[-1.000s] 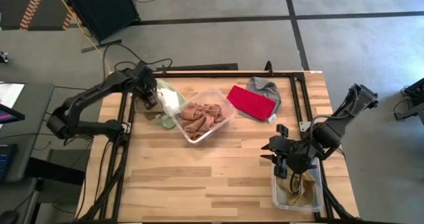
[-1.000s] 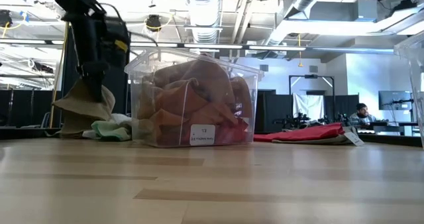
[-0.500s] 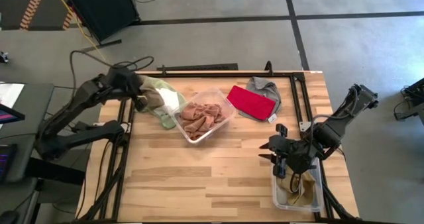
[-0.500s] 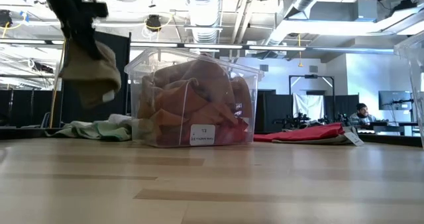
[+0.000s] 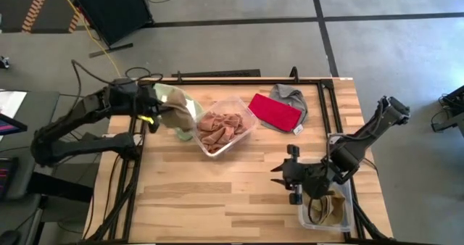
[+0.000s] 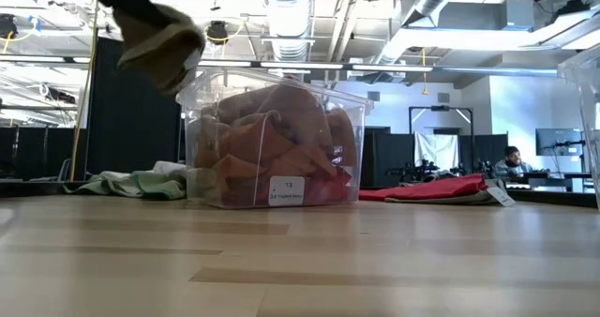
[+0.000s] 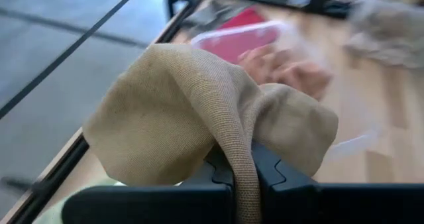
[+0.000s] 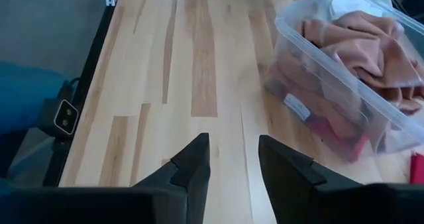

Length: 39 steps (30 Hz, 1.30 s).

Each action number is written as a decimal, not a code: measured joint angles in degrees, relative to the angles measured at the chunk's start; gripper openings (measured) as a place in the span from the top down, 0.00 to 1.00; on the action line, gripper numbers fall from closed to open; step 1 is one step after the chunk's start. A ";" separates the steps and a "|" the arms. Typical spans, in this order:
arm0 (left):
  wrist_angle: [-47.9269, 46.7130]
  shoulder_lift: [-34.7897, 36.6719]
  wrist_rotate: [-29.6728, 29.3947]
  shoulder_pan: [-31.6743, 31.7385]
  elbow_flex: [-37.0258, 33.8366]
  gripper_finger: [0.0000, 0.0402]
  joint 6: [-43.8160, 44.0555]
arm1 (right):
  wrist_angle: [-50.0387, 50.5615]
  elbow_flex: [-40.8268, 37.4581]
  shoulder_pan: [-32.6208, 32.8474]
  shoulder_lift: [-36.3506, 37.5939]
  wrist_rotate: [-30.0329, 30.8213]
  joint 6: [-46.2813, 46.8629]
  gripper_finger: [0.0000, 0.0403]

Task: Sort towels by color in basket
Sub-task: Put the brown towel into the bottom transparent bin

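Grey concrete floor surrounds a light wooden table point(image 5: 217, 194) framed by black rails; beyond it the low view shows a workshop with ceiling ducts and a person point(image 6: 511, 158) seated far off at the right; near the table's middle stands a clear plastic bin point(image 5: 246, 133) filled with rust-orange towels point(image 5: 221, 125); just beside its far right side lies the red towel point(image 5: 274, 111), overlapping the grey towel point(image 5: 290, 96) behind it; against the bin's left side the pale green towel point(image 6: 141, 183) lies crumpled on the wood, with a bit of white cloth point(image 5: 190, 109) showing on it from above; the left gripper point(image 5: 154, 109) hangs above that left edge of the table, jaws clenched on the tan-brown towel point(image 7: 199, 111), which drapes over its fingers point(image 7: 275, 174) and is lifted clear of the surface, mostly above the bin's rim in the low view; the right gripper point(image 8: 233, 161) hovers low over bare wood at the near right, pointing towards the bin, jaws parted and grasping nothing; just behind it, at the table's near right corner, a second clear bin point(image 5: 348, 212) holds a tan cloth point(image 5: 333, 209).
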<state>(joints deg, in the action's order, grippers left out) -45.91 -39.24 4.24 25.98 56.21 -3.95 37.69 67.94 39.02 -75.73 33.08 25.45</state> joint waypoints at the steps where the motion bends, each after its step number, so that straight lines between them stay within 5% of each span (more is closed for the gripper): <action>1: 1.26 -0.50 0.01 -1.79 0.00 1.00 0.43 | -0.64 0.00 -0.20 -0.30 0.00 -0.59 0.59; 11: 16.87 -9.13 -3.57 -19.61 0.00 1.00 0.21 | -8.84 -0.02 -1.81 -0.39 0.09 -7.60 0.37; 18: 28.18 -17.84 -6.32 -28.15 0.00 1.00 -3.26 | -15.05 -0.02 -4.63 -0.39 0.17 -13.84 0.34; 39: 48.54 -32.85 -10.96 -35.67 0.04 1.00 -17.05 | -23.84 0.02 -12.45 -1.57 -0.17 -22.94 0.33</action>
<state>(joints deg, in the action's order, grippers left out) 2.64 -72.09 -6.72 -9.69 56.25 -21.00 13.84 67.96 26.57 -77.30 32.91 2.51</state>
